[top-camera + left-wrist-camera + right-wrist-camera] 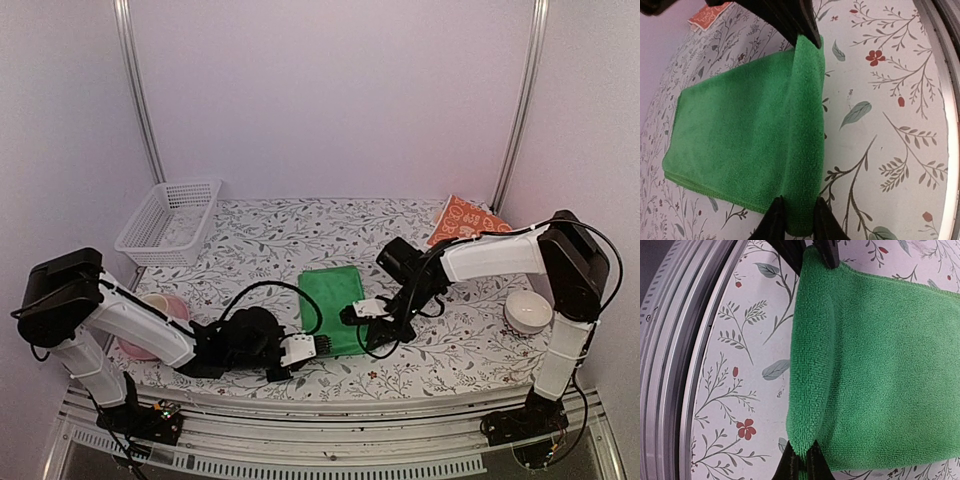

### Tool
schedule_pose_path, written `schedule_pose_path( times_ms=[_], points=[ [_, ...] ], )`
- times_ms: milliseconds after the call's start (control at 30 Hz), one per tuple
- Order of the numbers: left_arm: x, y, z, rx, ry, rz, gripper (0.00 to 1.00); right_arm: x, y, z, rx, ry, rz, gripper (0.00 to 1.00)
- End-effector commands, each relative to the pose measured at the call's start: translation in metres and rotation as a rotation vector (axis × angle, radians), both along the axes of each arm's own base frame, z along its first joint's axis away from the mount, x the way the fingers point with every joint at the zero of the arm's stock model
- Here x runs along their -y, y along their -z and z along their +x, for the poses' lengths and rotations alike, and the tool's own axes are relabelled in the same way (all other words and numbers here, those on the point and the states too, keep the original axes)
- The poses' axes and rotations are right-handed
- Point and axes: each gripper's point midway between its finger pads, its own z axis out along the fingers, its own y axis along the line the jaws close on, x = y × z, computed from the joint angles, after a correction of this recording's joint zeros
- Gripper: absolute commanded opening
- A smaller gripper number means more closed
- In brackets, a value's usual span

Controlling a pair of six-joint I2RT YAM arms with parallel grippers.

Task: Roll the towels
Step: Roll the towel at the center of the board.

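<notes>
1. White plastic lattice basket point(170, 222): upper left of the overhead frame, on the floral-print tablecloth point(250, 250), well apart from the work.
2. Pink shallow round bowl point(165, 308): lower left, partly hidden behind my left arm.
3. My left gripper point(799, 212): lower centre, narrow, its black fingers point(774, 220) pinched on one end of the near fold of item 4.
4. Plain bright green terry towel point(335, 285): centre, folded and lying flat, with its near edge turned over into a thick fold that runs between my two grippers.
5. My right gripper point(802, 460): just right of centre, closed tight on the other end of that fold.
6. Orange-red towel point(462, 220) with a white leaf-like pattern: upper right, at the back wall, well apart from the green one. Its white marks are too small to read.
7. White round bowl point(527, 312): right, near my right arm's upright link.
</notes>
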Motion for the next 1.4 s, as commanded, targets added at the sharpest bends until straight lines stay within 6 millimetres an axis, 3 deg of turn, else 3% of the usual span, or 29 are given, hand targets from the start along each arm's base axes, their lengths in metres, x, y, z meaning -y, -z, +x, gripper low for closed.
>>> schedule_pose_path(
  times_ms=[0, 200, 500, 567, 667, 800, 1033, 1200, 1367],
  points=[
    [0.006, -0.005, 0.002, -0.06, 0.008, -0.023, 0.19, -0.003, -0.003, 0.001, -0.019, 0.005, 0.002, 0.03],
    [0.005, 0.003, 0.007, -0.119, -0.011, -0.012, 0.0, -0.002, -0.002, 0.005, -0.015, 0.017, -0.007, 0.03],
    [-0.002, -0.004, 0.027, -0.198, -0.08, -0.064, 0.0, 0.002, -0.003, 0.021, 0.006, 0.073, -0.015, 0.17],
    [-0.003, -0.002, 0.03, -0.207, -0.096, -0.059, 0.0, 0.002, -0.003, 0.023, 0.008, 0.079, -0.016, 0.18],
    [-0.003, 0.005, 0.032, -0.22, -0.103, -0.038, 0.0, 0.003, -0.001, 0.023, 0.004, 0.083, -0.021, 0.31],
    [-0.003, 0.012, 0.033, -0.233, -0.113, -0.015, 0.0, 0.004, 0.001, 0.027, 0.018, 0.092, -0.03, 0.33],
    [-0.008, 0.016, 0.04, -0.246, -0.153, -0.009, 0.0, 0.005, -0.004, 0.059, 0.166, 0.191, -0.023, 0.47],
    [-0.012, 0.026, 0.046, -0.266, -0.189, 0.026, 0.0, 0.008, -0.016, 0.067, 0.279, 0.194, 0.026, 0.68],
    [-0.015, 0.037, 0.049, -0.286, -0.212, 0.066, 0.0, 0.008, -0.033, 0.06, 0.323, 0.155, 0.083, 0.73]
  ],
)
